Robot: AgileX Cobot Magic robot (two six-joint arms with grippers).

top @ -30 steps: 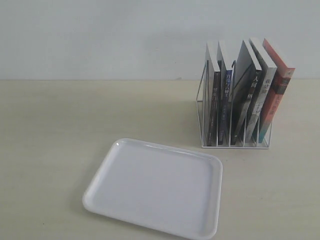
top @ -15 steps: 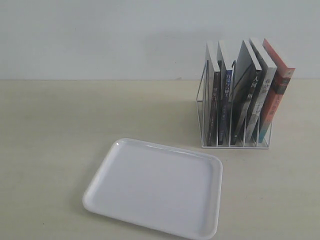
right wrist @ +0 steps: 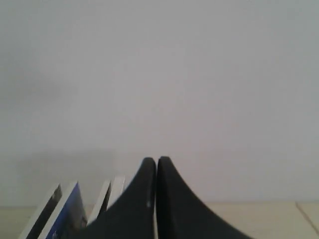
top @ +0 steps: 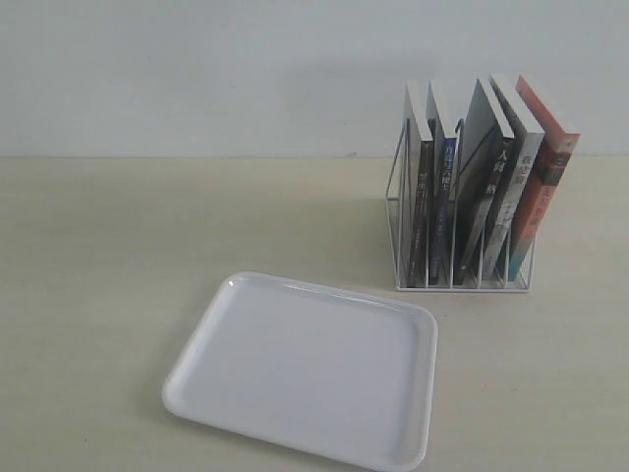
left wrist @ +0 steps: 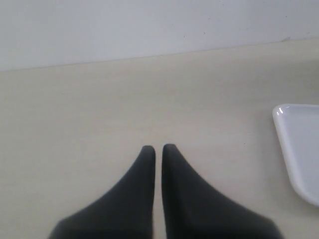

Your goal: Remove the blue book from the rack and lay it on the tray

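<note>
Shows the blue book (top: 447, 202) standing upright, long axis vertical, 2nd from the left of 5 in the rack (top: 397, 211) behind the white tray (top: 295, 379) on the pale tabletop (top: 108, 236), likely nearer the right end effector (right wrist: 157, 162), closed and empty like the left end effector (left wrist: 158, 148), against a plain wall (top: 197, 69).

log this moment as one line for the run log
phase: reaching toward rack | blue book: upright in rack, second from left | tray: empty | left fingers: shut, empty | right fingers: shut, empty
</note>
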